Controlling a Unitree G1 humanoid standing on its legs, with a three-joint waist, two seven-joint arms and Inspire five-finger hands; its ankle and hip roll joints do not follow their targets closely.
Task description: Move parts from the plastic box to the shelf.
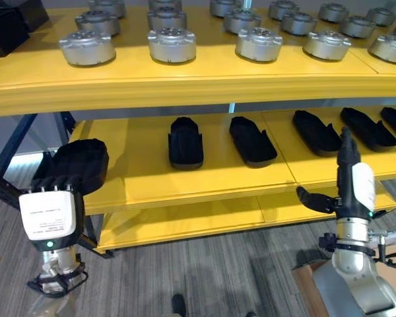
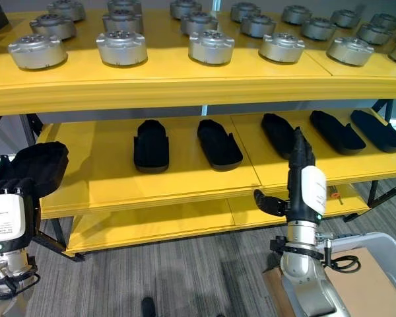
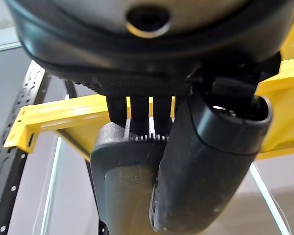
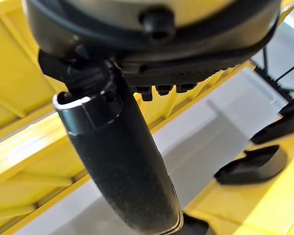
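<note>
The left hand (image 1: 65, 173) is raised at the left end of the yellow shelf (image 1: 152, 175), and its fingers are closed over a black part (image 1: 79, 160), a chunky matt moulding with a rounded upper end; the fingers sit across its lower edge and cover that edge, so its full outline cannot be made out from the head views. In the left wrist view the same part (image 3: 127, 186) fills the space past the hand as a dull, slightly grainy slab, with the thumb (image 3: 206, 161) lying along it and the fingertips just showing over its top edge. The right hand (image 2: 298, 173) stands upright in front of the middle shelf with its fingers straight and together, pointing up, and the thumb (image 2: 269, 202) stuck out to the side; it holds nothing. Five more black parts lie flat along the middle shelf, long shoe-like shells with ribbed, hollow insides; the nearest two (image 1: 185, 141) (image 1: 252, 139) are well apart from the held one, and the one at the far right is cut off by the picture's edge. The top shelf (image 1: 185, 79) carries rows of round metal discs (image 1: 171, 45), dull silver with stepped rims and small holes on top; the back rows are cropped. A corner of a pale plastic box (image 2: 389, 264) with brown card in it shows at the lower right, mostly cut off, so whether it holds anything else cannot be told.
</note>
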